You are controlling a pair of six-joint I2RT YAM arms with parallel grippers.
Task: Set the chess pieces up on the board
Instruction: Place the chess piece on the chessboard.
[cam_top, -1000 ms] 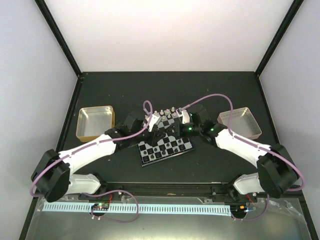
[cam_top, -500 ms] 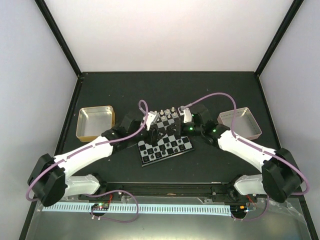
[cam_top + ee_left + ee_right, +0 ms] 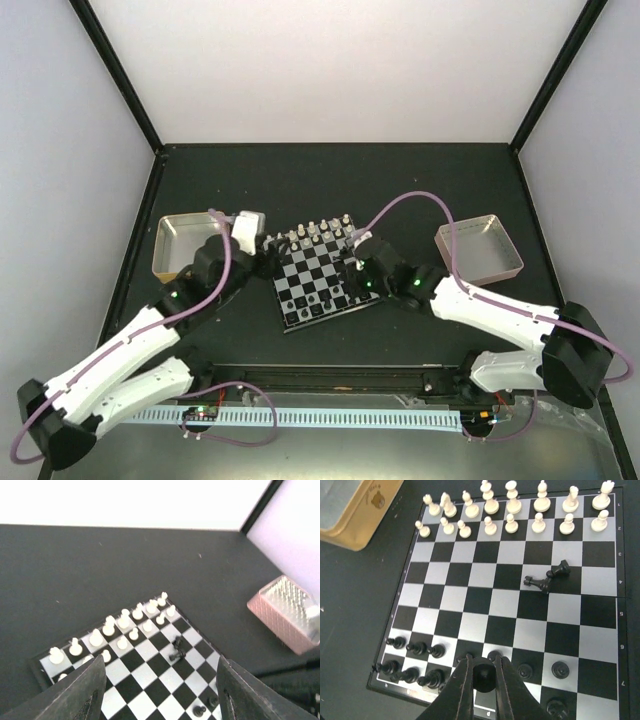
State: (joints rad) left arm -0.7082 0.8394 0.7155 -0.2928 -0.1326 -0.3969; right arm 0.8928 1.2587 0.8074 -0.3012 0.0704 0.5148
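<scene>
1. Board [image 3: 322, 283] sits mid table [image 3: 400, 190], btwn gold tin [image 3: 172, 262] & pink tin [image 3: 505, 262].
2. White pieces [image 3: 520, 510] stand in 2 rows on the board's far side.
3. Black pieces [image 3: 415, 649] stand by the near edge. 2 more black ones [image 3: 547, 580] lie tipped over, mid board.
4. R gripper [image 3: 482, 682]: fingers squeezed tight on one black piece [image 3: 482, 671], at the near edge.
5. L gripper [image 3: 160, 700]: fingers wide apart, nothing in it, by the board's left side.

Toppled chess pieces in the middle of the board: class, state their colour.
Black. Both toppled pieces lie on their sides, clearest in the right wrist view.
</scene>
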